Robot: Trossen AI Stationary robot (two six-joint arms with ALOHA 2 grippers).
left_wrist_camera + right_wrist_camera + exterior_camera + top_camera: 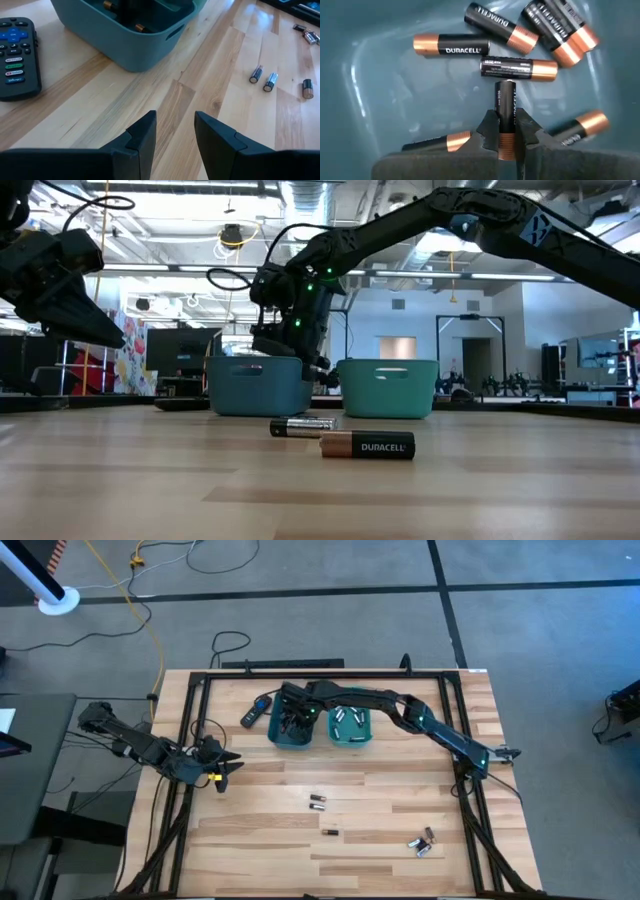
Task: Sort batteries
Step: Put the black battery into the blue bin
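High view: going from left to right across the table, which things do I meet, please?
Left gripper → remote control → dark teal bin → lighter teal bin → cluster of batteries.

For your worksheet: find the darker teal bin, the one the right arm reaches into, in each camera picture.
High: darker teal bin, centre-left, beside lighter bin.
Low: left of two bins.
Left wrist: top centre.
Right wrist: its floor fills the picture.
Shared landmark: copper-ended batteries inside.
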